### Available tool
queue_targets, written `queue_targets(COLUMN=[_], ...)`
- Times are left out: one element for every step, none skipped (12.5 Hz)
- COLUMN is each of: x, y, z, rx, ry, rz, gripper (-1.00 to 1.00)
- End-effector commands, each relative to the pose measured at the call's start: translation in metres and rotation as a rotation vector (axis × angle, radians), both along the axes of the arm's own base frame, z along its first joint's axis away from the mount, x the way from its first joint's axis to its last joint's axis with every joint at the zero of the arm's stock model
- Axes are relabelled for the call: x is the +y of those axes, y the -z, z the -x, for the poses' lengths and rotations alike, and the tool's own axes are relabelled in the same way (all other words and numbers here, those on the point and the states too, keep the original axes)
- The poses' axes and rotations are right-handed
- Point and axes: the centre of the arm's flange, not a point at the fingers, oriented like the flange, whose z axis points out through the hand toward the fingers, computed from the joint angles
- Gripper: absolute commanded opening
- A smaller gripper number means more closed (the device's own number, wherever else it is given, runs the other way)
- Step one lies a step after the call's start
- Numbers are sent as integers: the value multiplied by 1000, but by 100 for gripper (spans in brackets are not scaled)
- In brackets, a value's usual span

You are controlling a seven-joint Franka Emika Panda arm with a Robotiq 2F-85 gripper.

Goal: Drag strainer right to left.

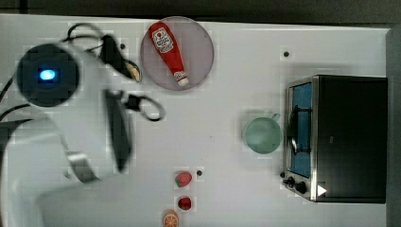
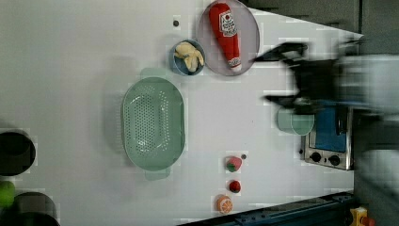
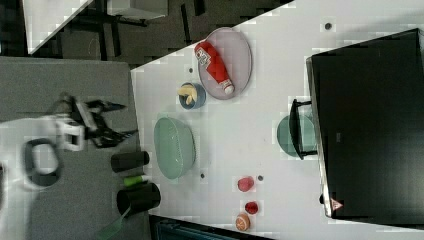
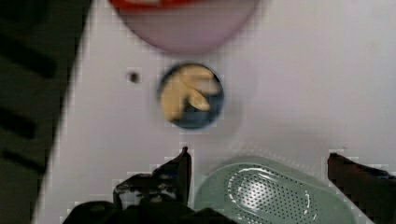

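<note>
Wrist view: tool [image 4: 259,175] spread wide, holding nothing, one finger on each side of the strainer [image 4: 268,193] below it, not yet touching as far as I can tell. In the left view the strainer [image 2: 153,123] sits left of centre on the surface [image 2: 70,56], lying flat with its open side up. Its long axis runs up-down in the left view's frame, end tabs at top and bottom.

Risks, as judgement: the bowl [image 2: 187,57] with yellow food sits just beside the strainer's upper tab, and the plate [image 2: 249,42] with the ketchup [image 2: 227,33] is next to that. A drag that veers toward them could knock the bowl. Catching only one rim could spin the oval strainer instead of sliding it. The light plastic may tip or skid loose if the tool presses on an edge.
</note>
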Motion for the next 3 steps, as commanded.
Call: queue_targets(x=[-123, -161, -197], y=[-35, -49, -59], z=[5, 14, 24], rx=[12, 25, 49], ry=[-165, -177, -175], rz=[81, 120, 154], gripper=[100, 100, 100])
